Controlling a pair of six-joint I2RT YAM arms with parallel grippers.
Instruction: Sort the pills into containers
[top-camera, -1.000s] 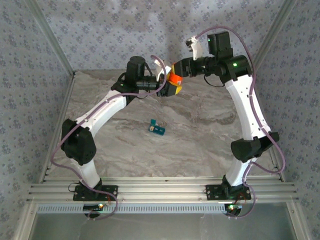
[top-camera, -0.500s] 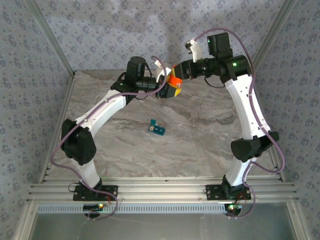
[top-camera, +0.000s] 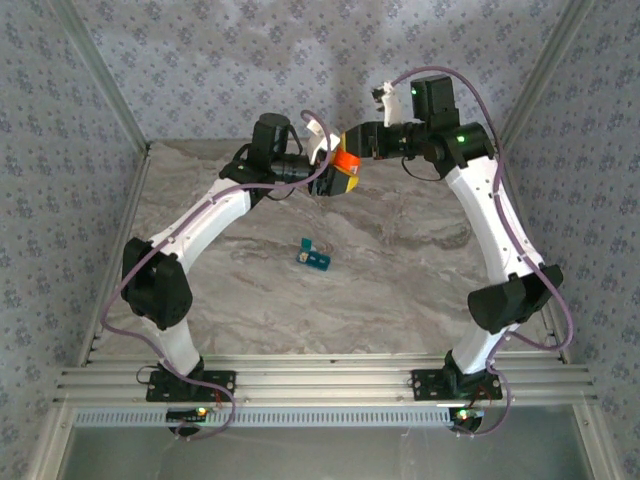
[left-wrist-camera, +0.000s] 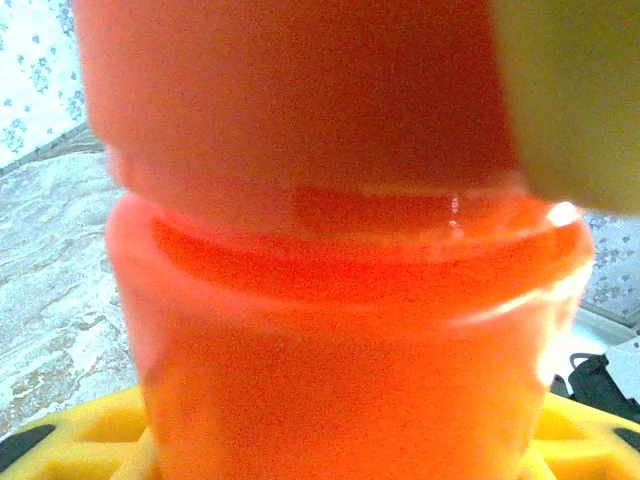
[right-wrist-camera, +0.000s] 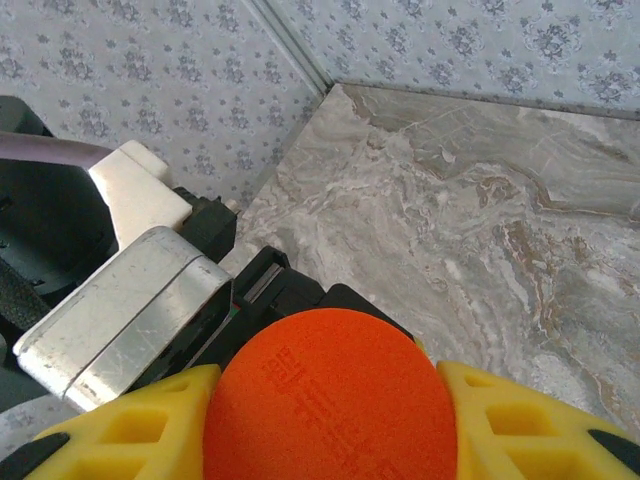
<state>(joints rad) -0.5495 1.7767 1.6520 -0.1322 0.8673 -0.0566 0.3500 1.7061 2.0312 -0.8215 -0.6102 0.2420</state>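
- Containers (top-camera: 314, 258), a small teal strip, lie on the table (top-camera: 400, 290) nearer the arm bases than the orange bottle (top-camera: 345, 161), well apart from it and slightly to its left. One end seems to stand up, perhaps a raised lid, but it is too small to be sure.
- Left gripper (left-wrist-camera: 330, 445) comes at the orange bottle from its left, with its yellow fingers clamped across the body and holding it up off the table.
- Right gripper (right-wrist-camera: 335, 425) comes from the bottle's right. Its fingers are closed on either side of the cap (right-wrist-camera: 325, 370), whose flat top faces that wrist's camera.
- No pills can be made out through the bottle's wall.
- Step in hand, as I judge it: opening the bottle, one arm bracing and the other working the cap. No sorting has begun.
- Next move likely calls for the right wrist to twist and draw the cap away while the left holds firm. The opened bottle would then go above the strip.
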